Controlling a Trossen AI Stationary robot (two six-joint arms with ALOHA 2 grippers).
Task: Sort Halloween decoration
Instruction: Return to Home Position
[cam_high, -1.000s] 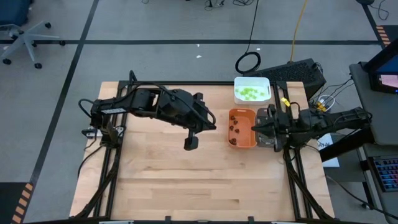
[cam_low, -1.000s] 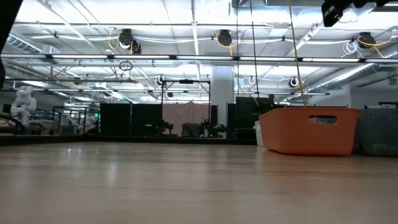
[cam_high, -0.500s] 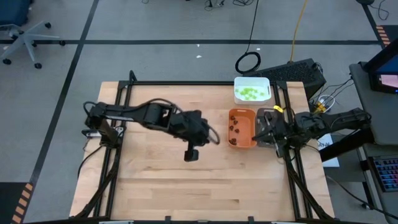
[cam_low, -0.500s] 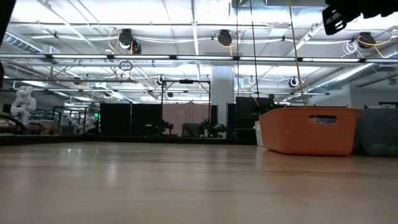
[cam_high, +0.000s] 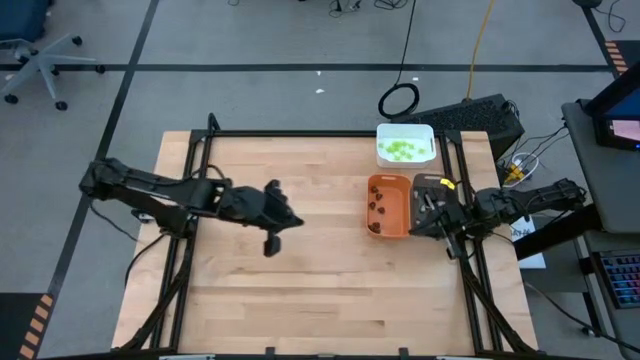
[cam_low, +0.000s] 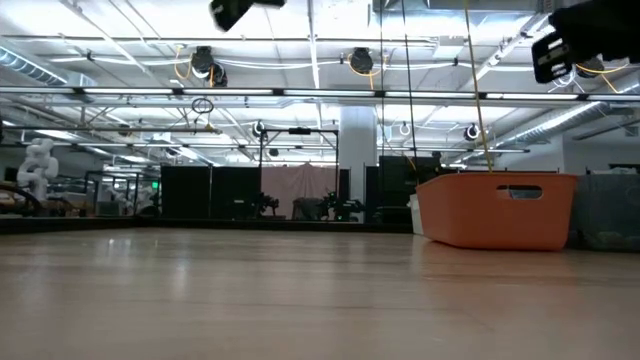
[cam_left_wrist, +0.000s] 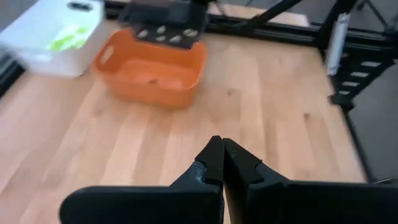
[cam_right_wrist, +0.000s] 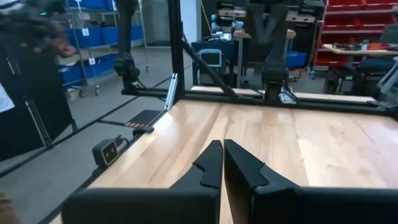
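Observation:
Lime-green pieces (cam_high: 402, 150) lie in the white tray (cam_high: 428, 132) at the table's far right. Dark brown pieces (cam_high: 377, 210) lie in the orange tray (cam_high: 392, 182) just in front of it. Pale beige pieces (cam_left_wrist: 165, 34) lie in the grey tray (cam_high: 432, 183), right of the orange one. My left gripper (cam_high: 271, 246) (cam_left_wrist: 221, 149) hangs shut and empty above the bare middle of the table, well left of the trays. My right gripper (cam_high: 416, 226) (cam_right_wrist: 222, 151) is shut and empty, over the near end of the grey tray, beside the orange tray's right wall.
Black frame rails (cam_high: 300, 133) run along the far, left and right sides of the table. The wooden top (cam_high: 300, 300) is bare across the middle and near part. In the low view the orange tray (cam_low: 495, 210) stands at the right.
My left arm has drawn back and stretched out low; its gripper has travelled from near the orange tray toward the table's left and slightly toward the near edge. My right gripper has shifted a little toward the near edge and come down somewhat. Both stayed shut.

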